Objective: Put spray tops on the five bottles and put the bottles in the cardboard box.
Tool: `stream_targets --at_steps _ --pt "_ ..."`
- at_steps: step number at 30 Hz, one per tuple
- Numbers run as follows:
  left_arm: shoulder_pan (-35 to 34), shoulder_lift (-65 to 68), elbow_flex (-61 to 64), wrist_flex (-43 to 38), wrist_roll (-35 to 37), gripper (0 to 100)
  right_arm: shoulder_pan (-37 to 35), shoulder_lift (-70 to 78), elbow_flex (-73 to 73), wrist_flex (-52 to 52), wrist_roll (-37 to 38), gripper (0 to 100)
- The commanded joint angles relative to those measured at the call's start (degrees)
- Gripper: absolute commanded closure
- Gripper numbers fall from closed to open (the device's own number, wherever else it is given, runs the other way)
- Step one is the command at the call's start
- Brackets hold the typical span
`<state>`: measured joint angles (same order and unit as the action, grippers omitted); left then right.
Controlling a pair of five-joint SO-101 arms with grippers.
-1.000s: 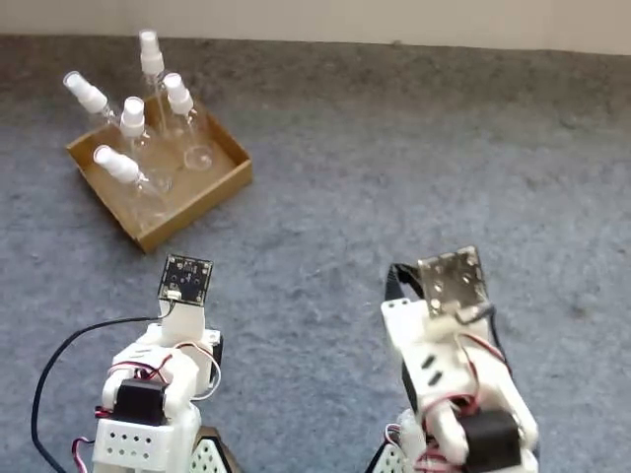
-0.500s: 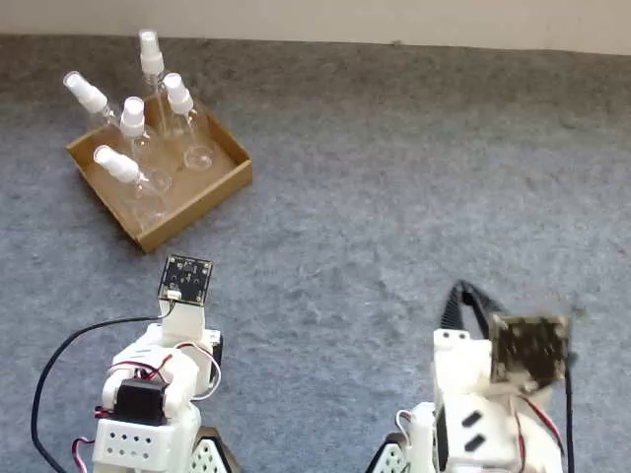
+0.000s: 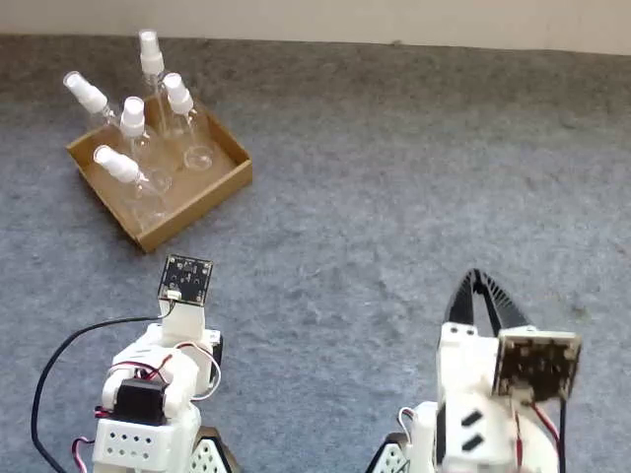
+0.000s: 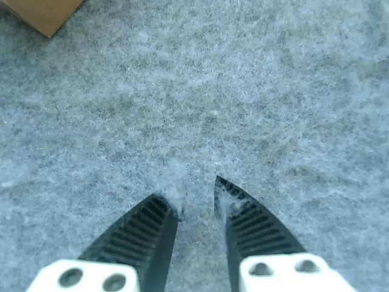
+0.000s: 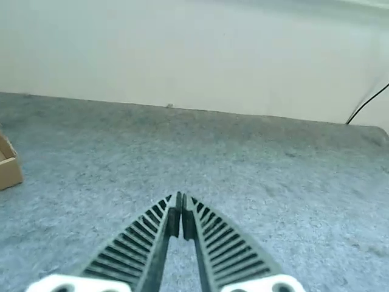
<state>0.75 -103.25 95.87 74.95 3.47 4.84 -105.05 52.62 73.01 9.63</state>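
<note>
The shallow brown cardboard box (image 3: 202, 205) sat at the far left of the grey felt-covered tabletop (image 3: 394, 177), and all five clear plastic bottles (image 3: 138, 143) stood or leaned inside it, each with a white spray top (image 3: 177, 94) fitted. Judged from that, nothing was left to cap or carry, and the step in hand was only to park both arms well. The left hand (image 4: 196, 196) hung low over bare felt near the box's corner (image 4: 36, 12), its jaws a narrow gap apart and holding nothing. The right hand (image 5: 181, 198) was well away on the other side, fingers pressed together and empty, pointing out across the tabletop. Several bottles tilted towards the rim, so a good finish meant keeping the left arm low and away from the box, since a nudge could tip them.
</note>
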Motion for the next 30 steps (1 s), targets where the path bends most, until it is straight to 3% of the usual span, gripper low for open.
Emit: stream_targets --at_steps 1,7,16,30 --pt "-0.13 -0.75 1.27 0.26 0.44 96 0.57 -0.31 7.43 -6.29 0.53 99.4" --pt "-0.04 -0.75 1.27 0.26 0.44 96 0.31 -0.31 17.89 -11.38 0.53 99.4" --pt "0.04 -0.75 1.27 0.26 0.44 96 -8.92 -0.31 26.51 -12.35 0.53 99.4" --pt "0.04 -0.75 1.27 0.26 0.44 96 -9.01 -0.31 41.19 -12.44 0.53 99.4"
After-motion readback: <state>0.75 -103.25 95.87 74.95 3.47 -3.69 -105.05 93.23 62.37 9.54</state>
